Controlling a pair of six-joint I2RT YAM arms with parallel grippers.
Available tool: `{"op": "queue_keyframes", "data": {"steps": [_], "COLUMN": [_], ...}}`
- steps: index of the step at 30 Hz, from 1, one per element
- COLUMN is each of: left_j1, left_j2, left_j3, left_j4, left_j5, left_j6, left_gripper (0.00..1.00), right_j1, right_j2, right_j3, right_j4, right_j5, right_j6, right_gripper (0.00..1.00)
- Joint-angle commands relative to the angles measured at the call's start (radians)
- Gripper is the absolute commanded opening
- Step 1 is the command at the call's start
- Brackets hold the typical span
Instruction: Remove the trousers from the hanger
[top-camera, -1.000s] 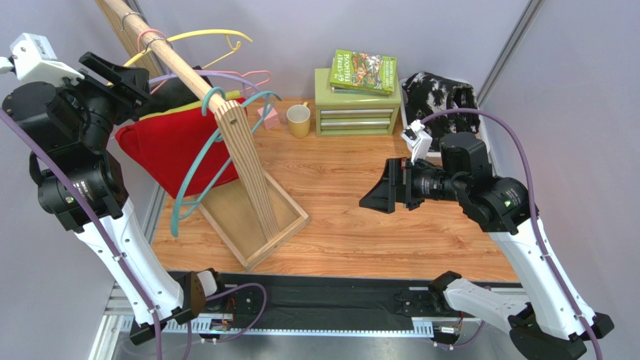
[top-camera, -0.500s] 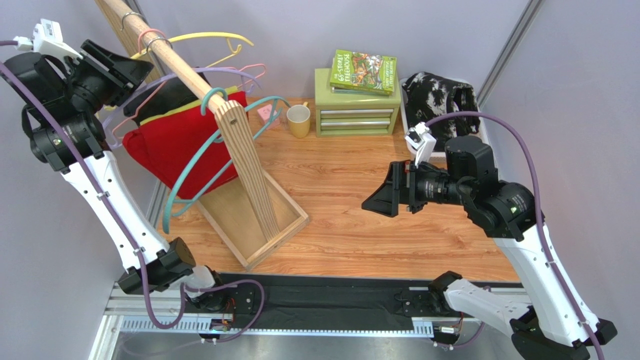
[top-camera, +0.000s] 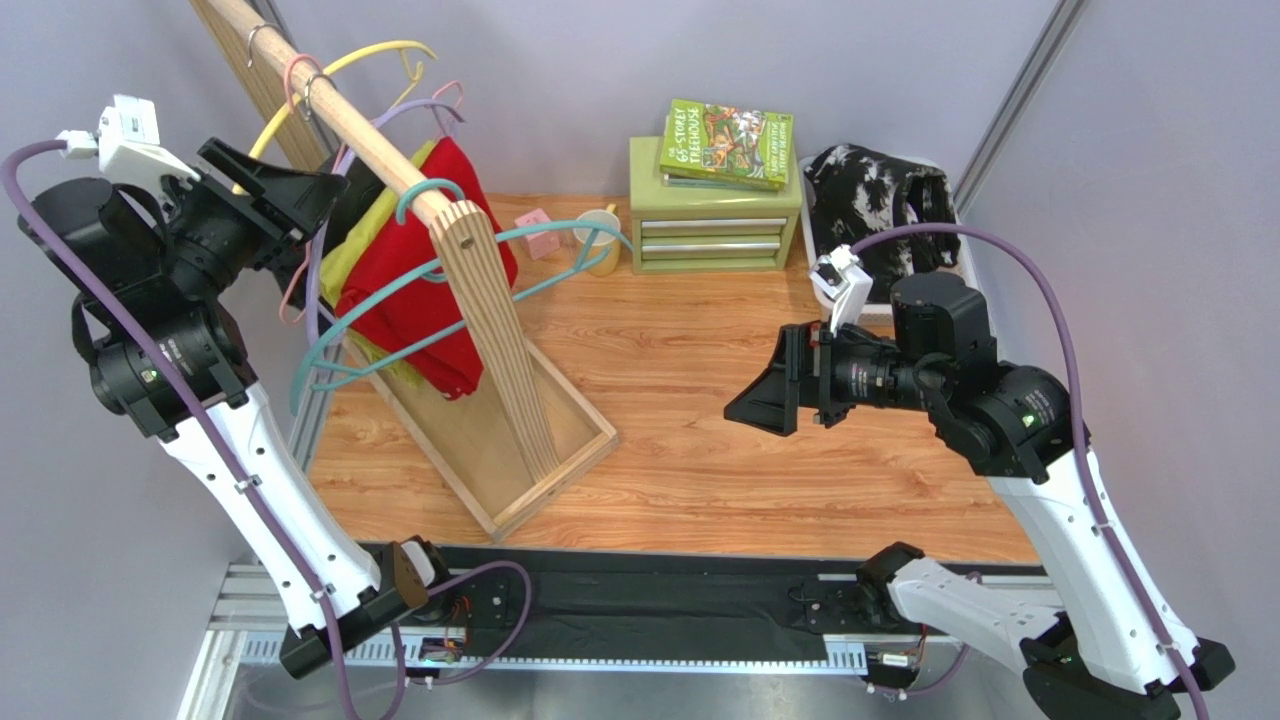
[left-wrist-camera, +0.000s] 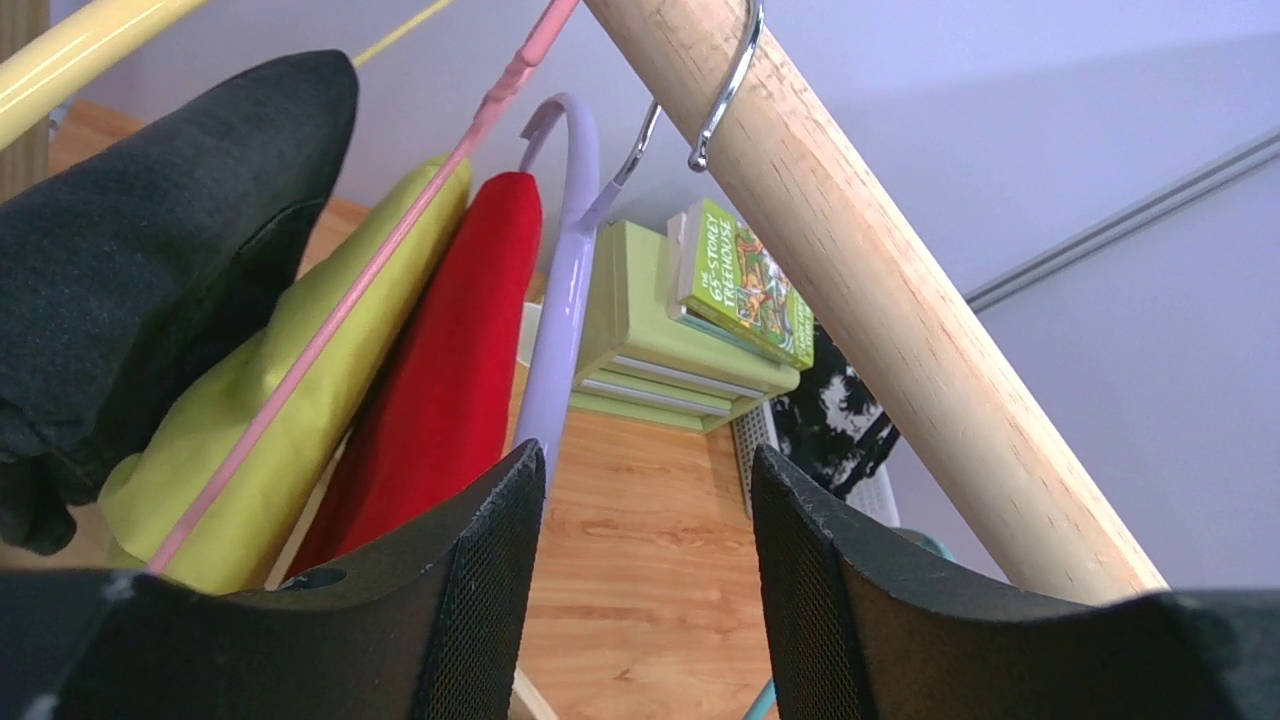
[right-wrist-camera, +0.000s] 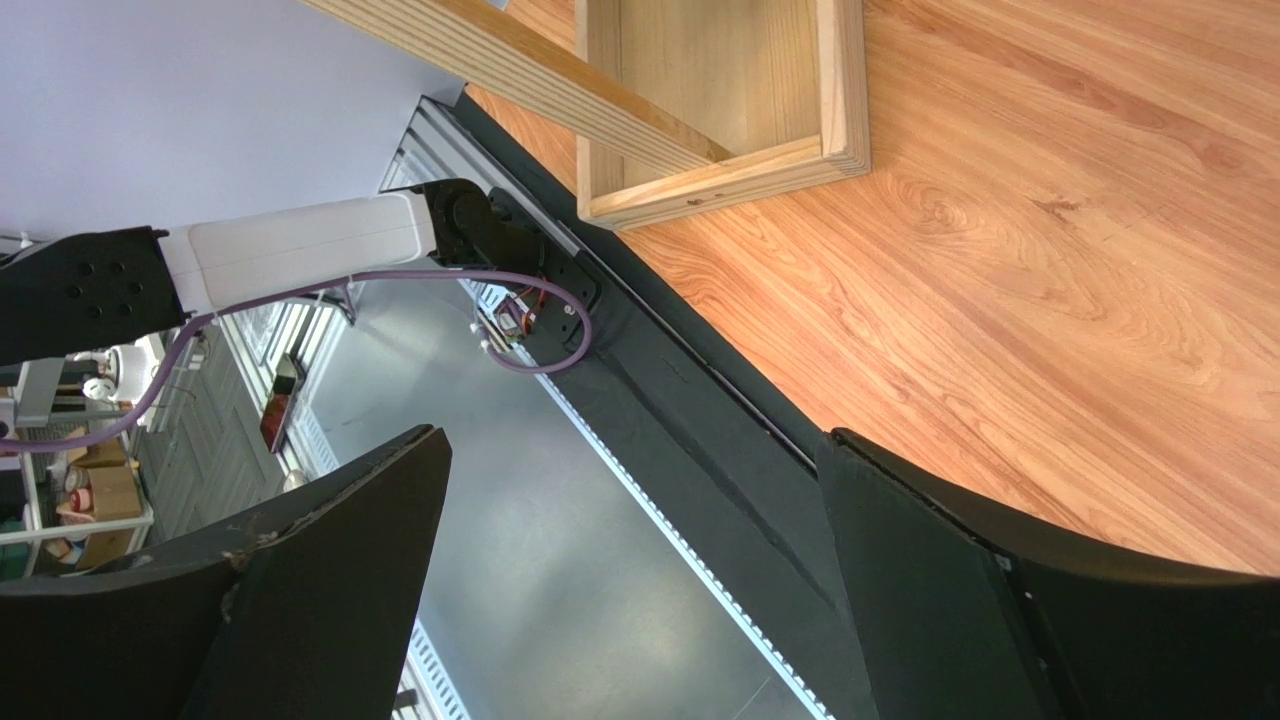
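The red trousers (top-camera: 428, 285) hang folded on a purple hanger, behind the empty teal one (top-camera: 559, 237) at the low end of the sloping wooden rail (top-camera: 361, 128). In the left wrist view they (left-wrist-camera: 451, 360) show edge-on beside a yellow-green garment (left-wrist-camera: 286, 435) and a black garment (left-wrist-camera: 135, 270). The black trousers with white splatter (top-camera: 879, 188) lie in a white basket at the back right. My left gripper (top-camera: 308, 183) is open and empty just left of the rail, with the purple hanger (left-wrist-camera: 564, 300) ahead of it (left-wrist-camera: 646, 495). My right gripper (top-camera: 751, 398) is open and empty above the table's middle.
The rack's wooden base frame (top-camera: 496, 435) stands on the table's left. A green drawer box (top-camera: 711, 222) with a book (top-camera: 729, 143) on it stands at the back. A yellow mug (top-camera: 601, 240) sits behind the teal hanger. Yellow and pink hangers hang higher on the rail.
My left arm has swung right, close to the rail. The red trousers and hangers have turned on the rail. The right arm has barely moved.
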Motion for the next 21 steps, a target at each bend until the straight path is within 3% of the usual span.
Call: {"op": "queue_keyframes", "data": {"steps": [1, 13, 17, 21], "left_j1": [0.007, 0.007, 0.007, 0.009], "left_j2": [-0.009, -0.066, -0.096, -0.11], "left_j3": [-0.024, -0.124, -0.11, -0.127], "left_j4": [-0.019, -0.054, -0.116, -0.099], "left_j5": [0.014, -0.028, -0.165, -0.189], "left_j6": [-0.007, 0.039, 0.079, 0.068], "left_gripper": [0.6, 0.6, 0.63, 0.64], "right_j1": [0.008, 0.01, 0.01, 0.011], "right_j2": [-0.012, -0.014, -0.012, -0.009], "right_j3": [0.013, 0.017, 0.017, 0.015], "right_j4": [0.007, 0.006, 0.006, 0.006], "right_j5": [0.004, 0.008, 0.008, 0.007], "right_j6": [-0.021, -0.023, -0.023, -0.024], "right_gripper": [0.99, 0.99, 0.99, 0.99]}}
